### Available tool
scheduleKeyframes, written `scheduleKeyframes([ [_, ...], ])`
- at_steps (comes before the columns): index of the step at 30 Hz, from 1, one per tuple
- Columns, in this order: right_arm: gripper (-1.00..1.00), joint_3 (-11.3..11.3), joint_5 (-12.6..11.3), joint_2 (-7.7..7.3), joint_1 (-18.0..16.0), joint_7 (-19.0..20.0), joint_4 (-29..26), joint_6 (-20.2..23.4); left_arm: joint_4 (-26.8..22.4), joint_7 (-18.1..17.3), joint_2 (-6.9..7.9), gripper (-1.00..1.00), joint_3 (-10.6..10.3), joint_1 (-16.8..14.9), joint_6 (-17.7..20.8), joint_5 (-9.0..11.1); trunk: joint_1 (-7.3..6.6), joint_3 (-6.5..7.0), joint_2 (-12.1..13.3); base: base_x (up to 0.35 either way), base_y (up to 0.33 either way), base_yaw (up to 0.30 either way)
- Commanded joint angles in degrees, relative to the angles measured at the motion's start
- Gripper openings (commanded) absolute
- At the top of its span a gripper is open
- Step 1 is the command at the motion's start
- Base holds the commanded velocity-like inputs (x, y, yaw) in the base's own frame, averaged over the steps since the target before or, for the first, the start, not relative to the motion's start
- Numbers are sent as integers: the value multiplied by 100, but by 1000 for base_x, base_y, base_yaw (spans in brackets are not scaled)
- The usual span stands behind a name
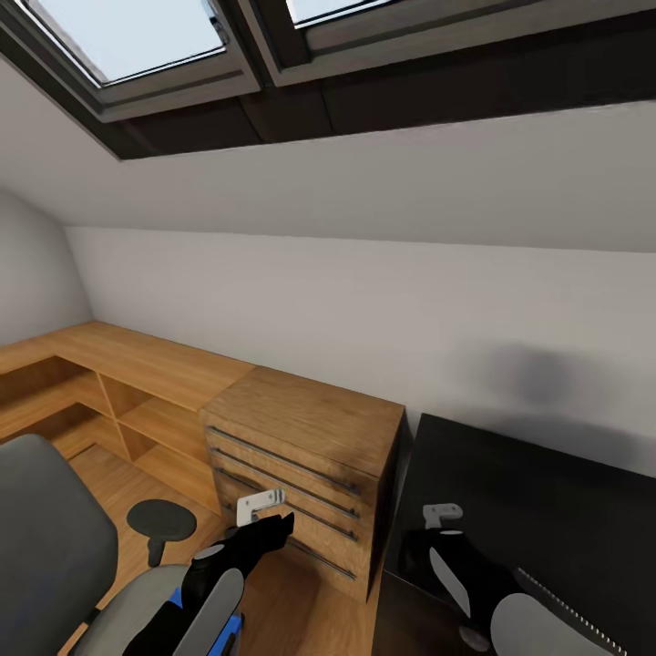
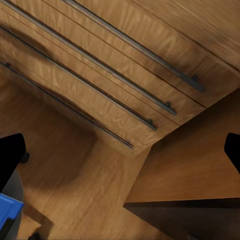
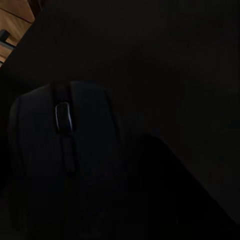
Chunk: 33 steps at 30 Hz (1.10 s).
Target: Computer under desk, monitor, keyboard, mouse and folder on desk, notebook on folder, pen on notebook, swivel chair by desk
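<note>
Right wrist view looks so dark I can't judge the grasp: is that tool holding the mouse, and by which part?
Cannot be told. The mouse sits close on the desk, but only dark finger shapes show around it.

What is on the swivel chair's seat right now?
A bright blue folder lies on the swivel chair, but the left arm covers most of it, so just a blue strip shows. Whether anything lies on the folder cannot be seen.
</note>
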Motion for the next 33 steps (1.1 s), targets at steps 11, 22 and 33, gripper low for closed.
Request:
scheduleKeyframes([
  [11, -100, 44, -89, -8, 1, -59, 15, -27, 36, 56, 5, 100, -15, -7, -17, 46, 1, -9, -4, 0, 0, 0],
  [22, -100, 3, -98, -55, 4, -94, -420, -333, 38, 50, 5, 100, -50, -7, -18, 64, -108, 81, 197, 0, 0, 0],
  [33, -100, -86, -1008, -607, 402, -128, -2934, 897, 53, 52, -4, 100, -50, -7, -16, 63, -350, 278, 638, 0, 0, 0],
])
